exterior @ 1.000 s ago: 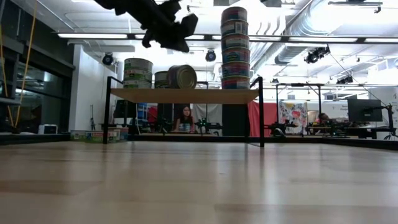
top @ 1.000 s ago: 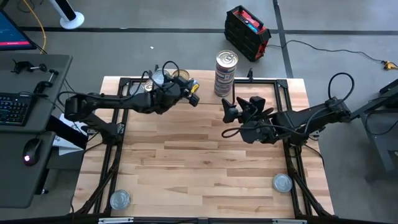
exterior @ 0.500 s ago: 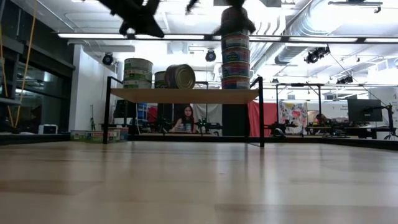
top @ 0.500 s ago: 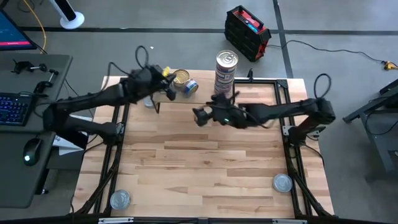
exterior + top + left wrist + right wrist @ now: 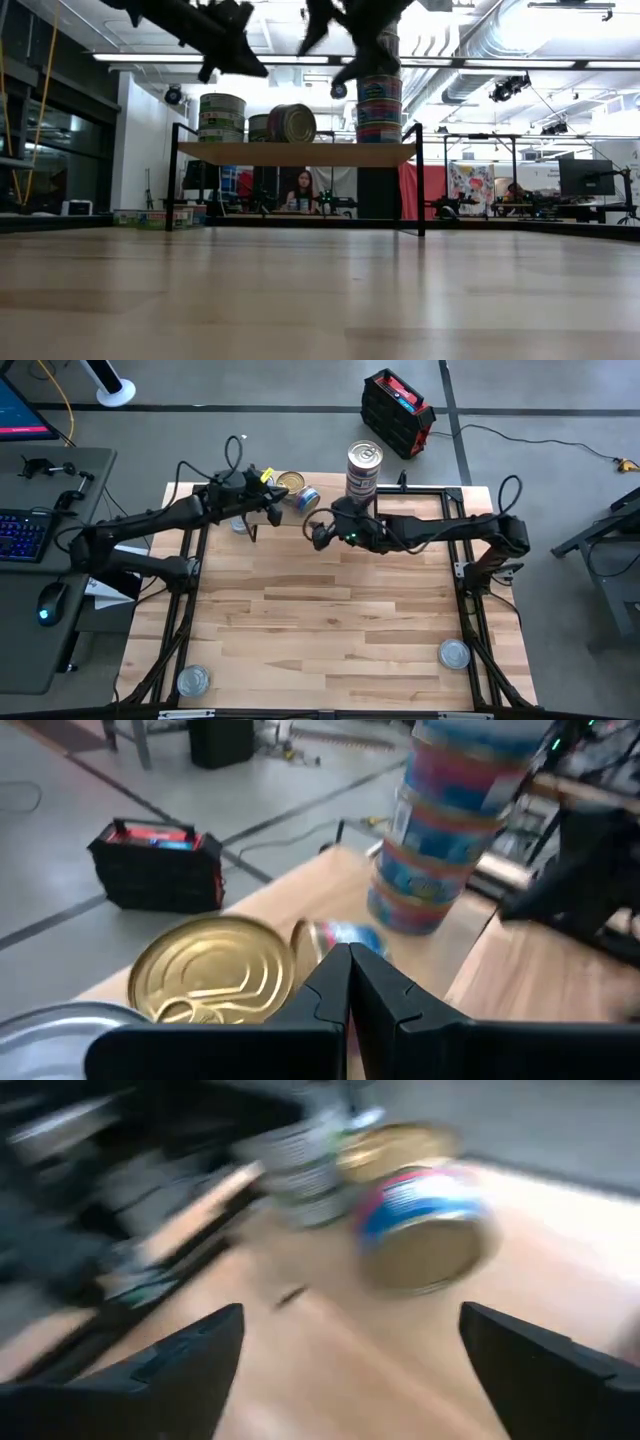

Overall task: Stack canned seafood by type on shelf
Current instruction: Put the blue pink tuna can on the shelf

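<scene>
Right hand [image 5: 316, 533] has swung from mid-table toward tipped tin [image 5: 306, 498] on shelf [image 5: 300, 153].

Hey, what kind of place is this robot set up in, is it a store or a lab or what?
Most likely a robotics lab or workshop, not a store. The wooden table stands on a bare grey floor beside a desk with a keyboard, and the low view shows exposed ceiling ducts and more workstations with a monitor behind.

overhead view, tabletop-level view, two wrist close-ups
</scene>
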`<state>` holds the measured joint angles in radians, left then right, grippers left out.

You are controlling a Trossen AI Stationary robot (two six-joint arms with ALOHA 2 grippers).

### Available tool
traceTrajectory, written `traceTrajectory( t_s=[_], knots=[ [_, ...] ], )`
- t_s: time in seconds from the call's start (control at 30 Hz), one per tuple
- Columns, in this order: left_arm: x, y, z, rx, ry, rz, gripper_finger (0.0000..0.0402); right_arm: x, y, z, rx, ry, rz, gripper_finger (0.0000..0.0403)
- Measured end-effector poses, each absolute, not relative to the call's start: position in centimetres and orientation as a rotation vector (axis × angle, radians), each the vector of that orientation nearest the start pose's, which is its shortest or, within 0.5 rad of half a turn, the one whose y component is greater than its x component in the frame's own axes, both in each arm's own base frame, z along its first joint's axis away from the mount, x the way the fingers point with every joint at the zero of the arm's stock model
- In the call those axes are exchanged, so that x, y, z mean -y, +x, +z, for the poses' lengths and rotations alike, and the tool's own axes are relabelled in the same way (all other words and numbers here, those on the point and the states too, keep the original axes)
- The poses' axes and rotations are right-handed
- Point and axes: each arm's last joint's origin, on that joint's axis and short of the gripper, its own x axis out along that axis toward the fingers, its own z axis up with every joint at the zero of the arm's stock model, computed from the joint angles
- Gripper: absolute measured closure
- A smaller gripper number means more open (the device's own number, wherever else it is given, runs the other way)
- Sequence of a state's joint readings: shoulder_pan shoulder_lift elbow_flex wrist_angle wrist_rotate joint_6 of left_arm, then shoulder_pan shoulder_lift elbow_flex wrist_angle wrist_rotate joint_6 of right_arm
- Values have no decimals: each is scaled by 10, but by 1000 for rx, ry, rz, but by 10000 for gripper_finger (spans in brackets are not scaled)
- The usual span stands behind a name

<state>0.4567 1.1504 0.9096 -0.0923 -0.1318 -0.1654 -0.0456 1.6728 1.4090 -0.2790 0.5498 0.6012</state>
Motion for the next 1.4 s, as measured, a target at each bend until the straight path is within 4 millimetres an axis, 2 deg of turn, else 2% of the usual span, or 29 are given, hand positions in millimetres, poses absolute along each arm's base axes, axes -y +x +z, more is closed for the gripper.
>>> traceTrajectory(
  t_s=[0.1,0.17,0.23,0.27,0.3,0.4,0.57,0.8,0.97,1.4],
  knots=[
    [-121,237,301,-335,-198,592,401,36,384,295,-351,391,-844,133],
    [-123,242,297,-344,-191,575,402,37,391,281,-366,391,-881,219],
    [-125,246,294,-347,-185,573,402,37,397,266,-396,372,-903,323],
    [-126,248,291,-355,-186,576,401,38,400,259,-408,355,-923,361],
    [-127,250,290,-356,-184,578,401,38,402,253,-416,335,-946,379],
    [-129,254,290,-331,-148,573,401,43,406,243,-390,328,-1016,377],
    [-134,260,285,-338,-73,606,401,57,405,244,-390,300,-1054,397],
    [-140,262,284,-365,70,739,401,78,404,242,-429,311,-1028,402],
    [-141,263,291,-316,149,752,401,84,407,243,-408,318,-1001,403],
    [-135,266,282,-399,150,683,401,84,413,238,-380,345,-975,403]
  ],
)
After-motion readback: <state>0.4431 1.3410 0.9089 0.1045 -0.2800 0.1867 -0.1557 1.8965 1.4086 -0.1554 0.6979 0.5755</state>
